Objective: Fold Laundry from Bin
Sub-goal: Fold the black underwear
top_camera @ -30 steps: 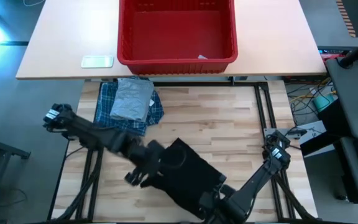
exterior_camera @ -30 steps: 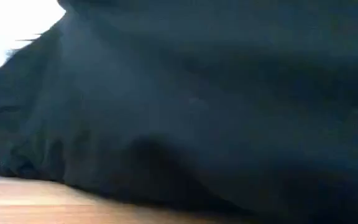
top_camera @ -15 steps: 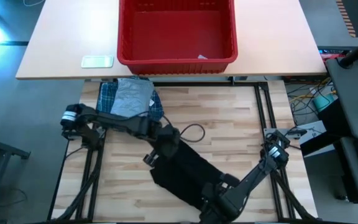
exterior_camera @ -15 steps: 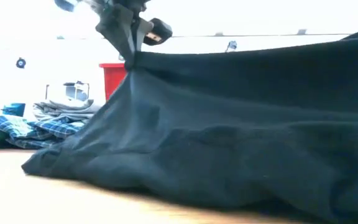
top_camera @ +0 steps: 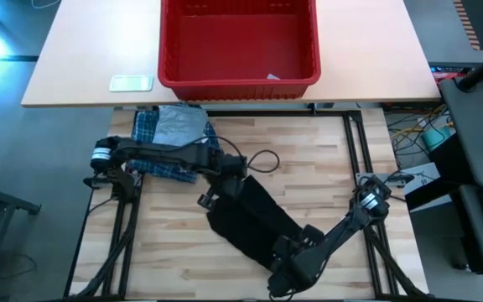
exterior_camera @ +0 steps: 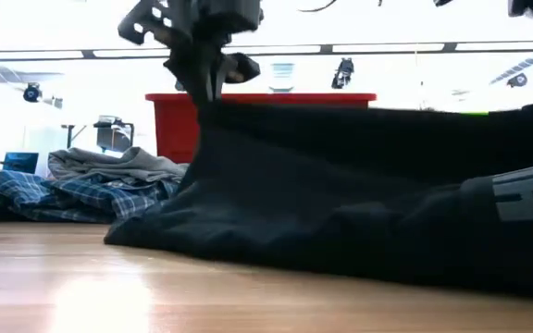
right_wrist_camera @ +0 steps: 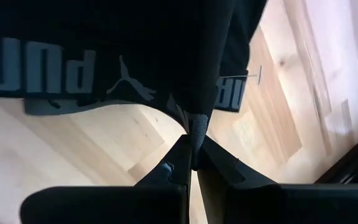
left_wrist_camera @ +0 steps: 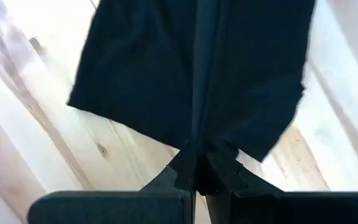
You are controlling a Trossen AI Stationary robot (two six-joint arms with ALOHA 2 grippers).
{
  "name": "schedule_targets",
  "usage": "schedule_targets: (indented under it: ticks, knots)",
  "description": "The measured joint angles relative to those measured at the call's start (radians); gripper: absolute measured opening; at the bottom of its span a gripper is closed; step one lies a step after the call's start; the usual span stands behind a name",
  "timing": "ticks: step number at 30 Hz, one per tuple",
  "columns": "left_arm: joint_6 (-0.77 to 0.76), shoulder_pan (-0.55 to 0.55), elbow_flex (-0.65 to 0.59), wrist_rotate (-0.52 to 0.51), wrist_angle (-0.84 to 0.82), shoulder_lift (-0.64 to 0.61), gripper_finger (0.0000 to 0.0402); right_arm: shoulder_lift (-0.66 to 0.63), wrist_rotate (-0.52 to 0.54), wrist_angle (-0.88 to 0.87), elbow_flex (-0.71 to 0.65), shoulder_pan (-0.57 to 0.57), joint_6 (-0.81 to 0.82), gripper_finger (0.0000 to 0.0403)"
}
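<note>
The black garment (top_camera: 254,220) hung limp between both tools, sagging onto the counter (top_camera: 166,252); it looked light and floppy, best pinched at hem corners. The left tool (top_camera: 222,178) was clamped on its far edge, the right tool (top_camera: 285,270) on the waistband end. The plaid shirt (top_camera: 145,134) and grey T-shirt (top_camera: 179,127) lay stacked near the empty bin (top_camera: 238,80), with open wood on both sides
</note>
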Motion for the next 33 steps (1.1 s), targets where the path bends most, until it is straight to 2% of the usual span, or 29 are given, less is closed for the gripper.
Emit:
schedule_targets:
  ticks: [4,8,13,17,22,27,33]
  knots:
    - [0.009,-0.006,0.109,0.002,-0.069,0.002,0.0,-0.06,0.01,0.0,-0.005,0.0,0.023,0.0012]
    - [0.054,0.018,0.187,0.003,-0.003,0.029,0.0,-0.12,0.065,0.004,-0.069,-0.001,0.028,0.0012]
    - [0.068,0.054,0.253,0.0,-0.002,0.192,0.0,-0.18,0.067,0.092,-0.222,-0.007,0.045,0.0012]
    - [0.06,0.07,0.337,-0.01,-0.063,0.314,0.0,-0.219,0.052,0.194,-0.329,-0.015,0.048,0.0012]
    - [0.012,0.086,0.44,-0.016,-0.08,0.4,0.0007,-0.235,0.041,0.233,-0.4,-0.018,0.112,0.0013]
    - [-0.009,0.102,0.528,-0.033,-0.114,0.417,0.006,-0.253,0.018,0.231,-0.404,-0.027,0.129,0.0046]
    - [-0.073,0.13,0.591,-0.116,-0.217,0.414,0.0158,-0.275,0.013,0.145,-0.403,-0.031,0.218,0.0149]
